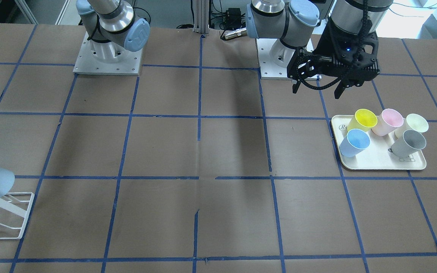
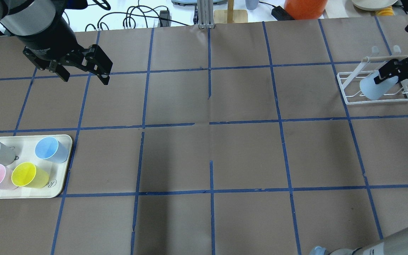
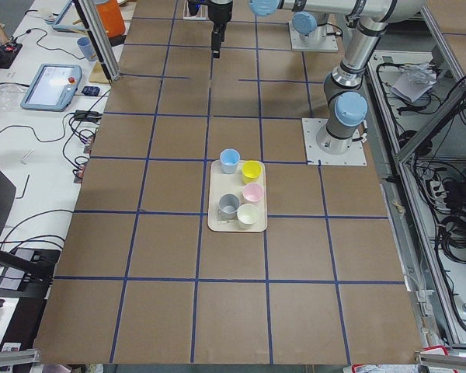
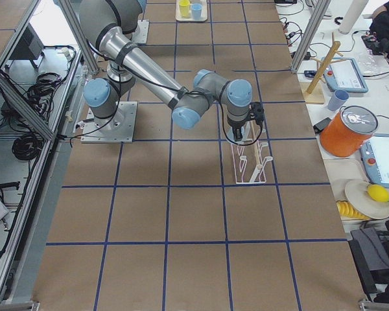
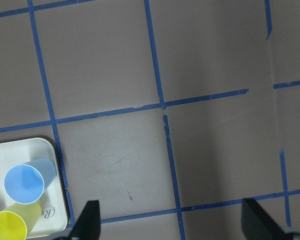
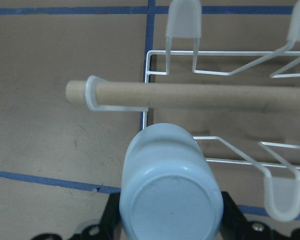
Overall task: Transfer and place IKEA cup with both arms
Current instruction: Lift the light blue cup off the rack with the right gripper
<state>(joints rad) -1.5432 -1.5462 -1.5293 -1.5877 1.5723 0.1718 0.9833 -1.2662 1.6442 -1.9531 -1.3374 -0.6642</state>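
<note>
Pale-blue, tapered and handleless, the one IKEA cup [image 6: 170, 200] points its flat base at the wrist camera, clamped in the right gripper [image 2: 390, 73] just over the single white wire rack [image 2: 352, 101]. The left gripper [image 2: 84, 79] hangs spread wide, empty; near it one tray [image 1: 378, 162] carries five cups: yellow [image 1: 363, 120], pink [image 1: 389, 121], cream [image 1: 414, 125], grey [image 1: 410, 143], light-blue [image 1: 355, 143].

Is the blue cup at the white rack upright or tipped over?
Tipped over: the IKEA cup shows its closed base to the right wrist camera.
</note>
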